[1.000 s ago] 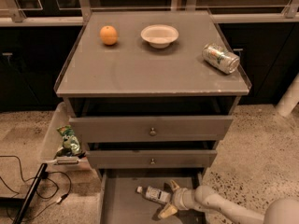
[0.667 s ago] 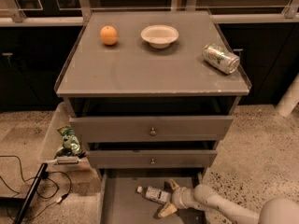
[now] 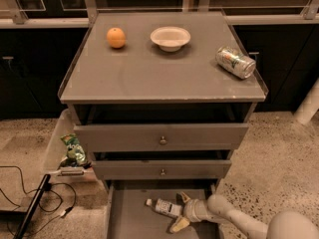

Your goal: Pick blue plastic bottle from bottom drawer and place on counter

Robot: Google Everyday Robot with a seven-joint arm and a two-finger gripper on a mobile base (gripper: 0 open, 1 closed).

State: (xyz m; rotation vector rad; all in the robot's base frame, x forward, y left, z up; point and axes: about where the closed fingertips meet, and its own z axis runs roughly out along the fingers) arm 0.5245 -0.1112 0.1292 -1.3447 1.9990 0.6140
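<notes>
The blue plastic bottle (image 3: 162, 206) lies on its side in the open bottom drawer (image 3: 130, 219), white cap pointing left. My gripper (image 3: 180, 212) reaches into the drawer from the right, at the bottle's right end. One pale finger (image 3: 185, 197) shows above the bottle's end and another (image 3: 178, 225) below it, spread apart around it. The counter (image 3: 149, 76) is the grey top of the cabinet above.
On the counter stand an orange (image 3: 116, 37), a white bowl (image 3: 170, 38) and a dented silver-green can (image 3: 235, 61) on its side. Two knobbed drawers (image 3: 162, 139) sit above the open one. A white bin with a green bag (image 3: 73, 150) and cables (image 3: 35, 203) lie to the left.
</notes>
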